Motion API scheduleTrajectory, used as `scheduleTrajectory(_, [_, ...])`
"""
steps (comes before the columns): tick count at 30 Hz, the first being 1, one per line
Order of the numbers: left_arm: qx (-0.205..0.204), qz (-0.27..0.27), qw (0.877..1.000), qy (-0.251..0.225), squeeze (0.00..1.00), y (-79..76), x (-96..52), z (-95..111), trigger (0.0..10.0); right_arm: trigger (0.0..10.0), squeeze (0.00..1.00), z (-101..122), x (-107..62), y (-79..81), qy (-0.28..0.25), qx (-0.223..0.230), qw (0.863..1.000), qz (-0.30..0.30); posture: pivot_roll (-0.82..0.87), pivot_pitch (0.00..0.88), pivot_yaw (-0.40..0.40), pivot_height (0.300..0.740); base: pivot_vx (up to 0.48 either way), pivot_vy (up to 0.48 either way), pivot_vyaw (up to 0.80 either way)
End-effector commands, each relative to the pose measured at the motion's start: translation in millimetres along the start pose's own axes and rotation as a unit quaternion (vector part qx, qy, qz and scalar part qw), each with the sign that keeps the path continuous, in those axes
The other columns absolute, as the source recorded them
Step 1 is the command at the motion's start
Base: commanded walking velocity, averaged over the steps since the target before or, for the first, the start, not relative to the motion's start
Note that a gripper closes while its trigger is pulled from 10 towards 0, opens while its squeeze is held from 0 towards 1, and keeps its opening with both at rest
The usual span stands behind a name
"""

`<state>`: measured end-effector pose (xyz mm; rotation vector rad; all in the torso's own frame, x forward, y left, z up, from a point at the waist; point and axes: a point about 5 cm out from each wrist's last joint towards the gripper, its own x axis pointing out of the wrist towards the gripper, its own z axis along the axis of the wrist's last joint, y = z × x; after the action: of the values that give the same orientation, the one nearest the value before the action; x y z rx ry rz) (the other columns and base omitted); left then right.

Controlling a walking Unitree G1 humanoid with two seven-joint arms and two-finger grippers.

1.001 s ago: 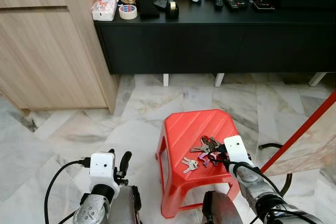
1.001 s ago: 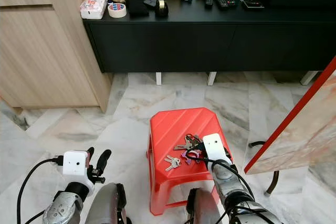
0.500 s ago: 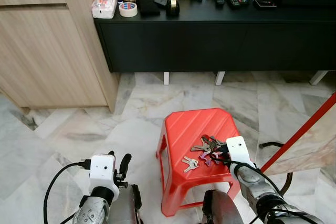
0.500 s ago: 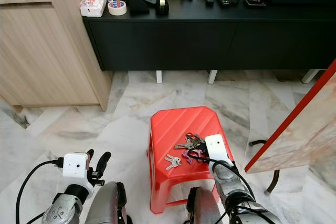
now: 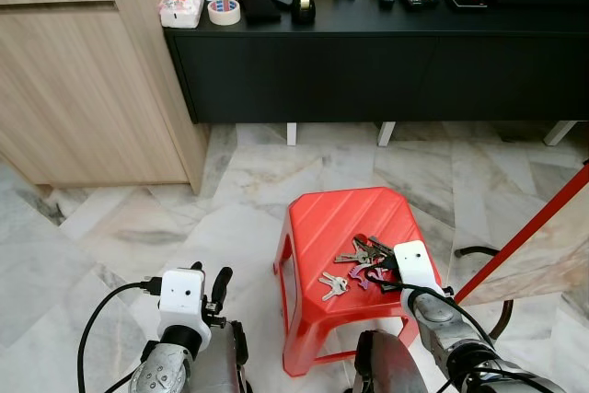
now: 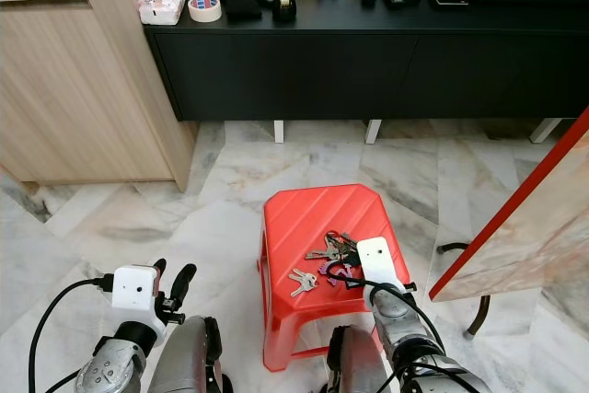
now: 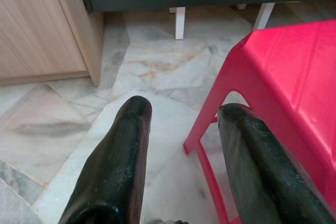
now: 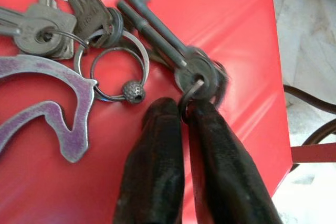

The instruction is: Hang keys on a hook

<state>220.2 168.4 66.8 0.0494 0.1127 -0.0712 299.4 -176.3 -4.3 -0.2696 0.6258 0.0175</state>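
Now R gripper [image 8: 185, 109] pinching keys [image 8: 110, 30] ring on red stool [image 5: 340, 218]; L gripper [image 7: 184, 129] open, idle.

Both arms are silver metal, round in section, with dark joints near the bottom of the head views. Each wrist carries a white box-shaped camera housing; the left one [image 5: 181, 294] has a small dark lens hole on its face, the right one [image 5: 413, 266] has small dark holes too. A black cable runs in a loop from each housing. The fingers [image 7: 113, 174] are long, black and rounded, with a rough, slightly scuffed surface, perhaps rubber. Black fingertips [image 5: 221, 279] stand beside the left housing.
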Motion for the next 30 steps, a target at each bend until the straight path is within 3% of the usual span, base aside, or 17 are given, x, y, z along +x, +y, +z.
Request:
scheduleTrajectory(1, [0.003, 0.005, 1.000, 0.014, 0.00, 1.6, -0.9, -4, 10.0, 0.0, 0.00, -4, -1.1, 5.2, 0.000, 0.010, 1.000, 0.013, 0.16, 0.147, -0.046, 0.593, 0.000, 0.000, 0.00])
scheduleTrajectory(14, [0.003, 0.007, 1.000, 0.009, 0.00, 1.4, 8.1, -4, 10.0, 0.0, 0.00, 15, -1.6, 9.6, -0.076, 0.050, 0.996, 0.022, 0.15, 0.108, -0.057, 0.593, 0.000, 0.000, 0.00])
scheduleTrajectory(20, [0.003, 0.008, 1.000, 0.004, 0.00, 1.8, 15.6, -3, 10.0, 0.0, 0.00, 19, -3.2, 10.1, -0.102, 0.099, 0.990, 0.018, 0.14, 0.073, -0.058, 0.593, 0.000, 0.000, 0.00])
scheduleTrajectory(22, [0.011, 0.004, 1.000, -0.003, 0.00, 1.7, 20.5, -1, 10.0, 0.0, 0.00, 23, -3.9, 9.7, -0.121, 0.184, 0.975, 0.028, 0.13, 0.052, -0.058, 0.593, 0.000, 0.000, 0.00])
scheduleTrajectory(25, [0.014, 0.001, 1.000, -0.006, 0.00, 1.7, 23.8, 0, 10.0, 0.0, 0.00, 30, -4.9, 10.6, -0.144, 0.224, 0.963, 0.046, 0.13, 0.039, -0.058, 0.593, 0.000, 0.000, 0.00])
scheduleTrajectory(26, [0.017, 0.001, 1.000, -0.010, 0.00, 2.1, 28.0, 2, 10.0, 0.0, 0.00, 37, -5.3, 9.4, -0.165, 0.275, 0.945, 0.058, 0.12, 0.023, -0.057, 0.593, 0.000, 0.000, 0.00])
scheduleTrajectory(27, [0.017, 0.001, 1.000, -0.010, 0.00, 2.2, 30.4, 2, 10.0, 0.0, 0.00, 40, -5.1, 8.3, -0.169, 0.295, 0.938, 0.059, 0.12, 0.015, -0.057, 0.593, 0.000, 0.000, 0.00])
scheduleTrajectory(30, [0.018, 0.001, 1.000, -0.016, 0.00, 2.8, 35.0, 4, 10.0, 0.0, 0.00, 47, -4.2, 2.6, -0.179, 0.390, 0.901, 0.060, 0.11, 0.000, -0.058, 0.593, 0.000, 0.000, 0.00])
